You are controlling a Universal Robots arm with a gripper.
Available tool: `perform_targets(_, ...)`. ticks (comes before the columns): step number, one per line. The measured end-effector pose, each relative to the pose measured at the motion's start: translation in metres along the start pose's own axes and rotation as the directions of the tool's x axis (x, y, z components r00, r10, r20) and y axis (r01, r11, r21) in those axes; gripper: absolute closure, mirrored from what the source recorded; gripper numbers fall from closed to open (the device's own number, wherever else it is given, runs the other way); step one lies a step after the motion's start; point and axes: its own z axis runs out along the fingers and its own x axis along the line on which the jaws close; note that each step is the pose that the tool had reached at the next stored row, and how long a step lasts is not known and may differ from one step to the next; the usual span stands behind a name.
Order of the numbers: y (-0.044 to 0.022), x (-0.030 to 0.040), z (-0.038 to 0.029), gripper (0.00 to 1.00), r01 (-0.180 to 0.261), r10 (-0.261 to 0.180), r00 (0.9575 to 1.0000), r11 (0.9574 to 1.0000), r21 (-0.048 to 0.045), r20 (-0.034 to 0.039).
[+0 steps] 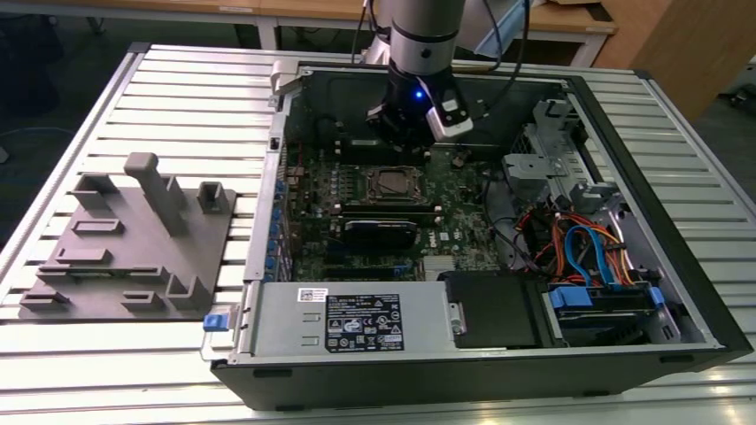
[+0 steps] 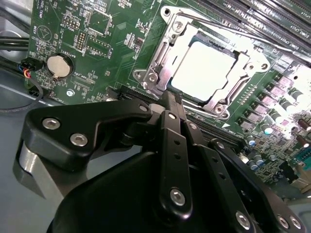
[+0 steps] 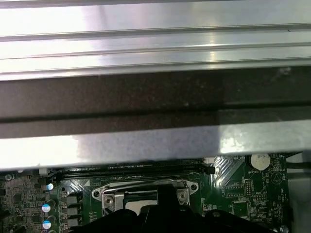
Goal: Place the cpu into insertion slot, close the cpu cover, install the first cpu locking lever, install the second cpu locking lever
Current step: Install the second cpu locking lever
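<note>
- cpu [image 2: 206,65]: I see it seated in the insertion slot [image 1: 389,183], mid motherboard [image 2: 97,43].
- cpu cover [image 2: 167,58]: frame lies down around the chip; I judge the lever steps are in hand, needing a fine hook-and-press.
- Gripper [image 2: 170,99]: fingers together, empty, poised just beside the socket's edge; arm [image 1: 422,35] upright above the case [image 1: 661,266].

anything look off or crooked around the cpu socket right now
Nothing stands out. The cpu lies flat and square in the insertion slot, with the cpu cover down around it. The gripper sits beside the socket.
</note>
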Motion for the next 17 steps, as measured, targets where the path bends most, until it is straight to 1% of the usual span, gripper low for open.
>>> perform_targets(1, -0.0002, 0.0, 0.0, 0.9, 0.0, 0.0, 1.0, 1.0, -0.0001, 0.0001)
perform_targets(3, -0.0027, -0.0002, -0.0001, 0.9, 0.0, 0.0, 1.0, 1.0, 0.0001, 0.0)
perform_targets(16, -0.0024, -0.0004, -0.0041, 0.9, 0.0, 0.0, 1.0, 1.0, -0.0002, 0.0002)
perform_targets(17, -0.0037, -0.0005, -0.0044, 0.9, 0.0, 0.0, 1.0, 1.0, 0.0, 0.0)
